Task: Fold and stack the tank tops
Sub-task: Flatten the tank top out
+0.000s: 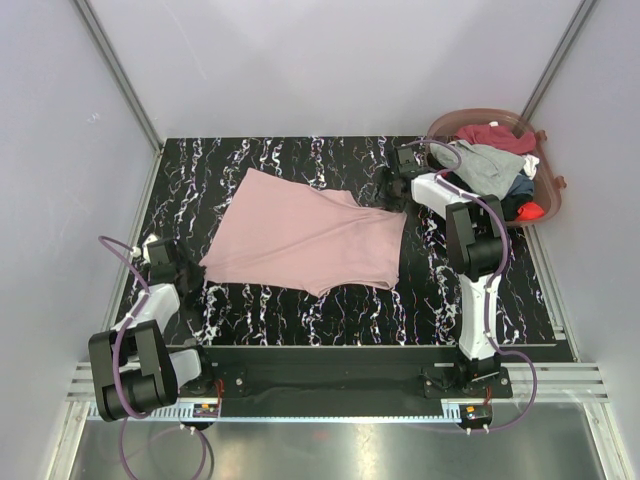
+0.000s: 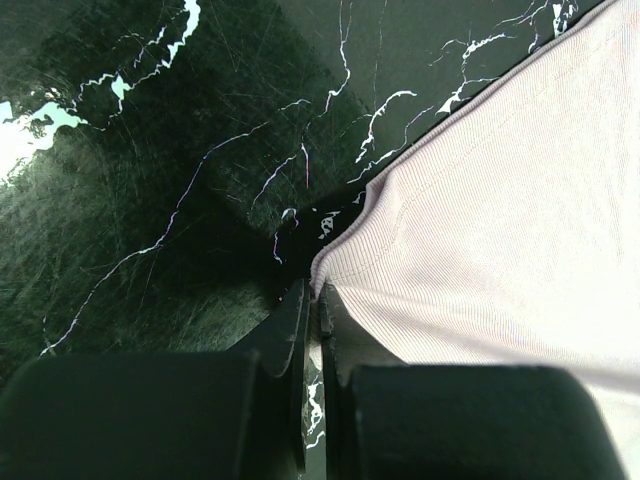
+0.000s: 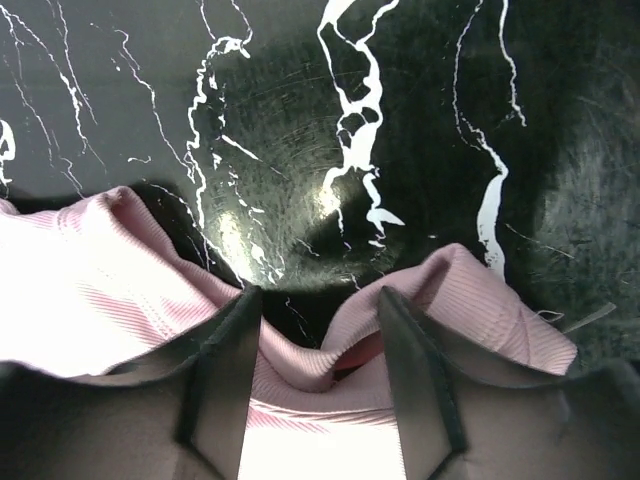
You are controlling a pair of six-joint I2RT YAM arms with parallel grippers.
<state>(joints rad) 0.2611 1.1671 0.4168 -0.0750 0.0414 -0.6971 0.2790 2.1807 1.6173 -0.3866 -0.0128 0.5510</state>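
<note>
A dusty pink tank top [image 1: 300, 240] lies spread flat on the black marbled table [image 1: 300, 310]. My left gripper [image 1: 190, 268] sits at its near left corner. In the left wrist view that gripper [image 2: 318, 300] is shut on the very corner of the pink cloth [image 2: 500, 220]. My right gripper [image 1: 400, 182] is at the top's far right corner. In the right wrist view it [image 3: 318, 295] stands open, with a bunched fold of the pink top [image 3: 90, 310] lying loose between its fingers.
A round brownish basket [image 1: 556, 195] stands at the back right corner, holding a grey top [image 1: 490, 165], a maroon one [image 1: 492, 135], a black one [image 1: 512, 205] and a red one [image 1: 530, 211]. Grey walls close in the table on three sides.
</note>
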